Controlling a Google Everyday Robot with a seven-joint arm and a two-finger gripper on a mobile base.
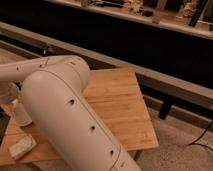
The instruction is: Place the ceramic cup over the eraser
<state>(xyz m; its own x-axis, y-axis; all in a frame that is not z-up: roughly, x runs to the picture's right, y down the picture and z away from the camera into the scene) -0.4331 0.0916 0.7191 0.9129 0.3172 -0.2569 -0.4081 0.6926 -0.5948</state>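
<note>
The white ceramic cup stands upright at the far left of the wooden table. My gripper is at the left edge of the view, right above and against the cup, mostly hidden behind my large cream arm. The arm crosses the whole left half of the view. The eraser is hidden or out of view.
A pale whitish block lies near the table's front left corner, in front of the cup. A dark shape shows at the left edge. A long dark counter runs behind the table. The floor lies to the right.
</note>
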